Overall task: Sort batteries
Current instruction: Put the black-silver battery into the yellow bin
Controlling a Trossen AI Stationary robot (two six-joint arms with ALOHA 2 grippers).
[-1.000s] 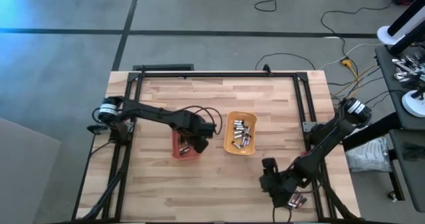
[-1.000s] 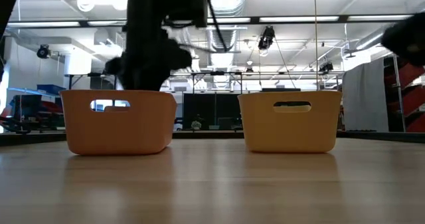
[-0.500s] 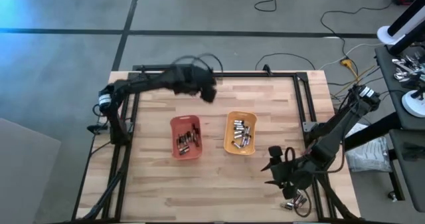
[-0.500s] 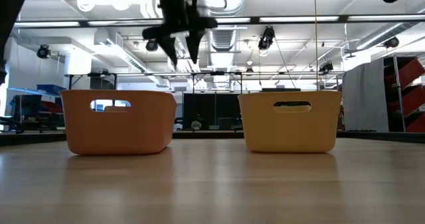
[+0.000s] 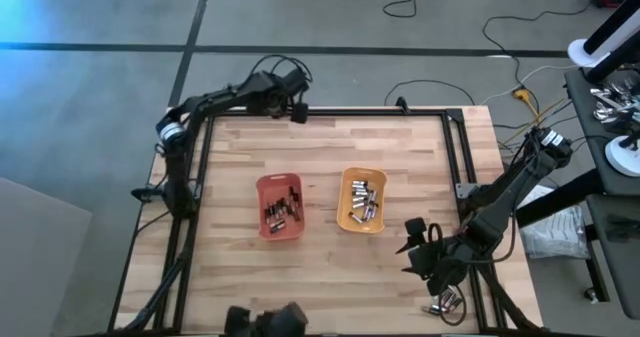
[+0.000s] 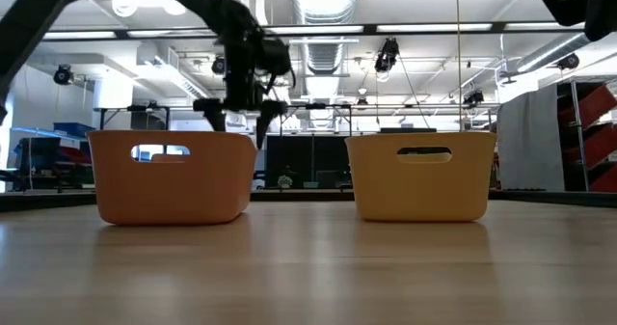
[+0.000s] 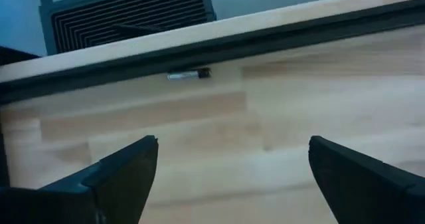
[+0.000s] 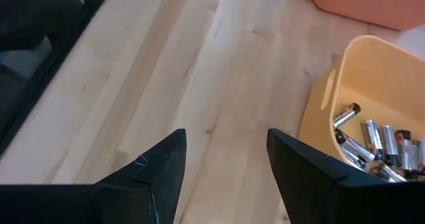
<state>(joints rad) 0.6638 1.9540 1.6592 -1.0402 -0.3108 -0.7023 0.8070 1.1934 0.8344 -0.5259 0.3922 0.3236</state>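
Observation:
The orange tray (image 5: 281, 205) holds dark batteries (image 5: 279, 213). To its right, the yellow tray (image 5: 362, 199) holds silvery batteries (image 8: 372, 141). My left gripper (image 7: 232, 164) hangs open over the table's far edge (image 5: 290, 105), clear of both trays. One loose battery (image 7: 189, 74) lies on the wood by the dark far rail ahead of it. My right gripper (image 8: 226, 164) is open with nothing between its fingers, above the table to the near right of the yellow tray (image 5: 415, 252). A few loose batteries (image 5: 447, 302) lie at the near right corner.
A dark metal frame (image 5: 455, 157) runs around the tabletop edges. Bare wood lies between the trays and the near edge (image 5: 300, 277). A dark object (image 5: 265, 320) sits at the middle of the near edge. In the low view both trays stand side by side (image 6: 174, 176), (image 6: 421, 176).
My left gripper has risen out of the orange tray and swung to the table's far edge. My right gripper has lifted and shifted a little toward the far edge, away from the loose batteries at the near right corner.

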